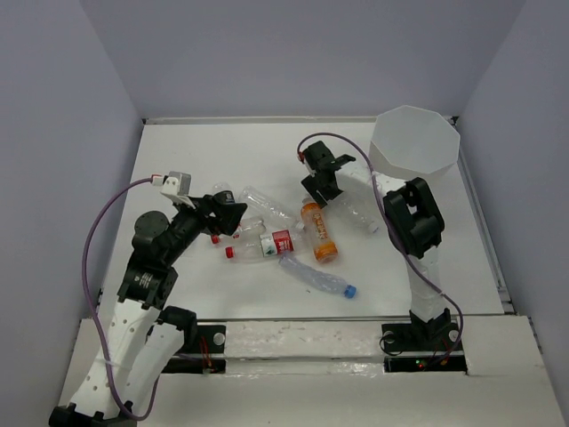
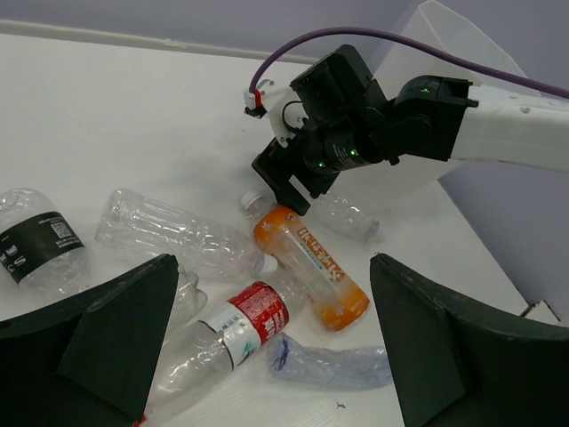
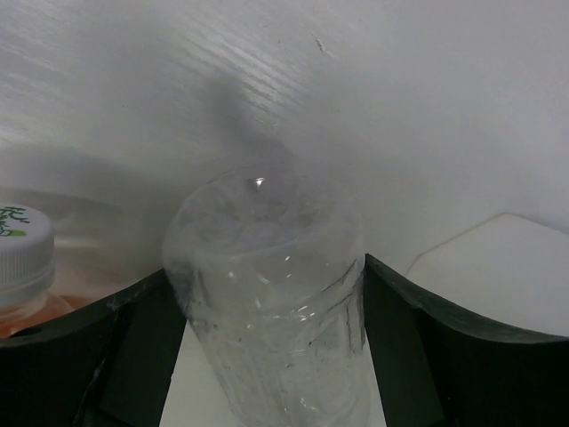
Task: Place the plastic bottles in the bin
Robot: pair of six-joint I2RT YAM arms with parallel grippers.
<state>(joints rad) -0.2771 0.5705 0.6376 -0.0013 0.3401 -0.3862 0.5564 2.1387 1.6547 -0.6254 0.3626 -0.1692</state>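
Right now I am at the pick-up step. The right gripper is down at the far right side of the pile, its jaws set on either side of a clear bottle that lies on the table. The pads sit right against the bottle's walls, but I cannot tell whether they are squeezing it or only flanking it. Just left of it lies the orange-label bottle, its white cap close to one jaw.

The left gripper hangs over the left end of the pile with its jaws spread wide and nothing between them. The red-label bottle lies below it.

Every bottle I can see lies on the table in a loose heap near the middle. The bin stands at the far right corner, just beyond the right arm.

Next, I judge, the grip must be made firm without crushing the thin wall. The bottle then needs lifting clear of the orange one and carrying to the far right, above the rim, before release. A smooth round body could slip out of the jaws.
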